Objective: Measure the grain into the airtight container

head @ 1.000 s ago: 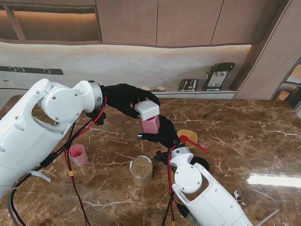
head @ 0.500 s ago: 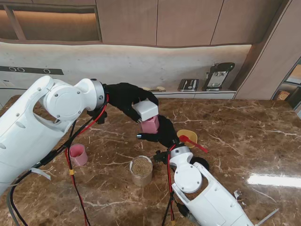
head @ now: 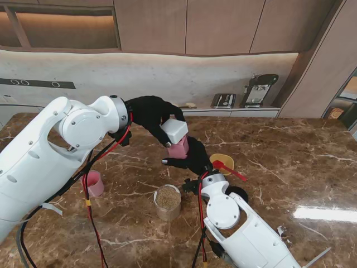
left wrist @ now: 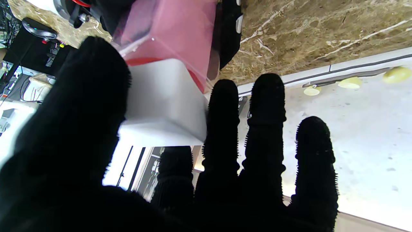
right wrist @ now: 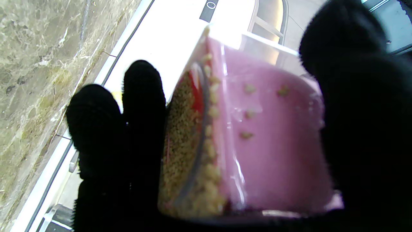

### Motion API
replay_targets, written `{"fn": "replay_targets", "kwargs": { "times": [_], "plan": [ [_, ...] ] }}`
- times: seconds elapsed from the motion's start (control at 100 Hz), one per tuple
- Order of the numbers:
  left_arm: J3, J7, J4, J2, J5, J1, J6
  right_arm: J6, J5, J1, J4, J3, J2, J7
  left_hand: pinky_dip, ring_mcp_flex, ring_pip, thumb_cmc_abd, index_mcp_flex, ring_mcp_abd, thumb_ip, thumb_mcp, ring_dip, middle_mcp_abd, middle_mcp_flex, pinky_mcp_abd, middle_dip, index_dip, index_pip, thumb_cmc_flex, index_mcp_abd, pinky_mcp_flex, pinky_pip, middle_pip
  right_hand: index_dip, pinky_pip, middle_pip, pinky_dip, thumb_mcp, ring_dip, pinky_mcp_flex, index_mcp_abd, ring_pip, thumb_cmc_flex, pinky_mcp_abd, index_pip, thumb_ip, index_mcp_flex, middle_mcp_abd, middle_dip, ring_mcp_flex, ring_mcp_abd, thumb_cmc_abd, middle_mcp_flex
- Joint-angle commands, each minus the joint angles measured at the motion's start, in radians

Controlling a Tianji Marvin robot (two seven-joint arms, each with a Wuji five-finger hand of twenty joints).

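Note:
My right hand (head: 196, 160) is shut on a pink translucent airtight container (head: 179, 148), holding it up above the table. In the right wrist view grain (right wrist: 183, 138) lies inside the pink container (right wrist: 267, 135), with a few kernels stuck to its wall. My left hand (head: 148, 114) is shut on the container's white lid (head: 174, 131), which rests slightly tilted against the container's top. In the left wrist view the lid (left wrist: 164, 106) sits between thumb and fingers, with the pink container (left wrist: 173, 32) just beyond it.
A clear round jar of grain (head: 167, 202) stands nearer to me than the hands. A small pink cup (head: 92, 182) stands at the left. A yellow bowl (head: 222, 160) with a red scoop (head: 227, 168) sits to the right of the right hand.
My left arm has swung a little to the right, with the lid staying at the container's top. The right hand and container have barely moved.

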Motion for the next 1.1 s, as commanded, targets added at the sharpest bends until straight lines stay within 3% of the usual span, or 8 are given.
{"fn": "replay_targets", "kwargs": {
  "times": [0.0,0.1,0.14,0.24,0.35,0.72,1.09],
  "plan": [
    [0.015,-0.007,0.015,-0.002,-0.007,0.006,0.009,0.001,0.008,0.002,-0.007,0.002,-0.004,0.009,0.005,0.039,0.038,0.125,0.200,0.021,0.017,0.151,-0.011,-0.088,0.070,0.005,-0.019,-0.032,0.085,-0.010,0.026,0.011,0.052,0.037,0.024,-0.008,0.180,0.024,0.277,-0.005,-0.012,-0.200,0.037,0.183,-0.076,0.168,-0.002,0.134,-0.104,0.042,0.057,-0.134,0.290,0.130],
    [0.020,0.005,0.019,-0.004,0.003,0.006,0.007,0.001,0.005,0.001,-0.007,0.002,-0.004,0.009,0.010,0.065,0.063,0.116,0.236,0.020,0.002,0.146,-0.007,-0.089,0.100,0.012,-0.006,-0.034,0.101,0.015,0.018,0.034,0.078,0.044,0.024,-0.008,0.180,0.025,0.277,-0.005,-0.012,-0.201,0.037,0.183,-0.076,0.169,-0.002,0.136,-0.104,0.042,0.057,-0.134,0.291,0.130],
    [0.021,0.011,0.021,-0.005,0.006,0.007,0.007,0.001,0.004,0.001,-0.006,0.002,-0.004,0.008,0.006,0.080,0.073,0.121,0.254,0.022,0.020,0.094,-0.013,-0.084,0.120,0.011,0.000,-0.056,0.179,0.064,-0.001,0.045,0.089,0.040,0.024,-0.008,0.179,0.025,0.278,-0.005,-0.012,-0.201,0.037,0.184,-0.076,0.169,-0.002,0.136,-0.105,0.042,0.057,-0.134,0.291,0.130],
    [0.019,0.040,0.024,-0.011,0.011,0.015,0.008,0.003,0.002,0.000,-0.007,0.003,-0.003,0.007,0.005,0.118,0.088,0.158,0.300,0.021,0.023,0.108,-0.022,-0.086,0.174,0.004,-0.020,-0.055,0.260,0.091,-0.012,0.075,0.116,0.032,0.023,-0.008,0.180,0.025,0.277,-0.005,-0.012,-0.200,0.037,0.185,-0.076,0.169,-0.002,0.136,-0.103,0.042,0.057,-0.134,0.291,0.131],
    [0.011,0.075,0.019,-0.019,0.019,0.029,0.021,0.004,0.000,-0.002,-0.006,0.005,-0.003,0.007,-0.010,0.148,0.105,0.185,0.323,0.024,0.022,0.110,-0.048,-0.074,0.205,0.001,-0.090,-0.066,0.302,0.099,0.017,0.098,0.144,0.051,0.024,-0.008,0.179,0.025,0.276,-0.005,-0.012,-0.201,0.036,0.185,-0.076,0.169,-0.002,0.136,-0.105,0.042,0.057,-0.134,0.292,0.131],
    [-0.034,0.097,-0.018,-0.023,0.020,0.056,0.066,0.008,-0.001,-0.006,-0.006,0.007,-0.002,0.008,-0.015,0.170,0.123,0.244,0.360,0.040,0.025,0.096,-0.069,-0.040,0.241,0.012,-0.148,-0.108,0.275,0.119,0.076,0.102,0.166,0.055,0.025,-0.008,0.180,0.025,0.276,-0.005,-0.012,-0.202,0.036,0.189,-0.076,0.172,-0.001,0.138,-0.106,0.042,0.058,-0.134,0.292,0.132],
    [-0.058,0.126,-0.028,-0.029,0.020,0.073,0.080,0.011,-0.001,-0.008,-0.002,0.008,-0.001,0.009,-0.013,0.181,0.136,0.241,0.375,0.040,0.030,0.094,-0.071,-0.037,0.256,0.015,-0.149,-0.112,0.277,0.122,0.080,0.107,0.174,0.060,0.025,-0.009,0.180,0.026,0.276,-0.005,-0.013,-0.202,0.037,0.189,-0.074,0.172,-0.001,0.139,-0.105,0.042,0.059,-0.133,0.292,0.132]
  ]
}}
